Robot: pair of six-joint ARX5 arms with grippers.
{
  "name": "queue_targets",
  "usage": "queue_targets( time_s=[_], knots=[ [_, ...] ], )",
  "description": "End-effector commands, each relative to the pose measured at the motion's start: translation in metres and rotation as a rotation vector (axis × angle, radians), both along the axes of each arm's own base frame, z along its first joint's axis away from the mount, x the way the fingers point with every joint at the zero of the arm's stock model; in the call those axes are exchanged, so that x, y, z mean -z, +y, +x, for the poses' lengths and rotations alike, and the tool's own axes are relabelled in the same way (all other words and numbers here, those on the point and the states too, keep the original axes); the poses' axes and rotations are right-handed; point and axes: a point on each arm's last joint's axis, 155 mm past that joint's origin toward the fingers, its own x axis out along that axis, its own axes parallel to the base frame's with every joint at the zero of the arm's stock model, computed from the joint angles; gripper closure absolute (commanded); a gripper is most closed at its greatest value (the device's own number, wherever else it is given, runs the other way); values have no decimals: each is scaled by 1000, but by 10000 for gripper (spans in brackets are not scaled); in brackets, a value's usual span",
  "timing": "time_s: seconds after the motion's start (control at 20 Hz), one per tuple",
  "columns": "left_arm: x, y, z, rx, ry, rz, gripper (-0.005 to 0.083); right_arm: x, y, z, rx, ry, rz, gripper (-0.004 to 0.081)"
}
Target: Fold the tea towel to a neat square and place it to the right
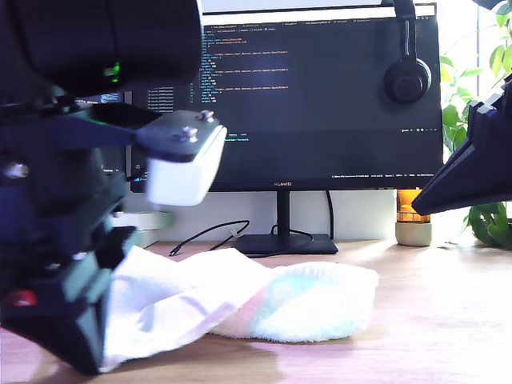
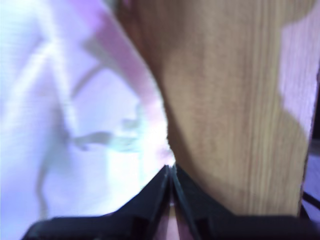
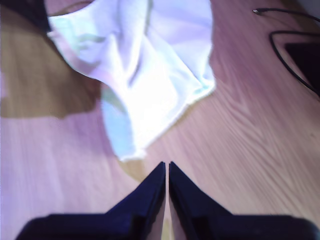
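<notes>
Rumpled white tea towel, faint pink and mint bands, half-folded.

A monitor is glowing with code well beyond my first gripper, headphones hanging on it. A black cable is lying beside its stand, an orange bottle and a leafy plant standing near the other arm.
</notes>
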Motion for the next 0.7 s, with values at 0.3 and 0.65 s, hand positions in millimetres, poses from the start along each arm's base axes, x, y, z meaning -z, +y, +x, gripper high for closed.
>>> queue_targets(
  time_s=[0.3, 0.65],
  knots=[
    [-31, -6, 4, 0, -55, -93, 797, -10, 42, -32, -198, -29, 32, 540],
    [-62, -8, 9, -8, -118, -185, 797, 14, 49, -10, -192, -89, -68, 540]
  ],
)
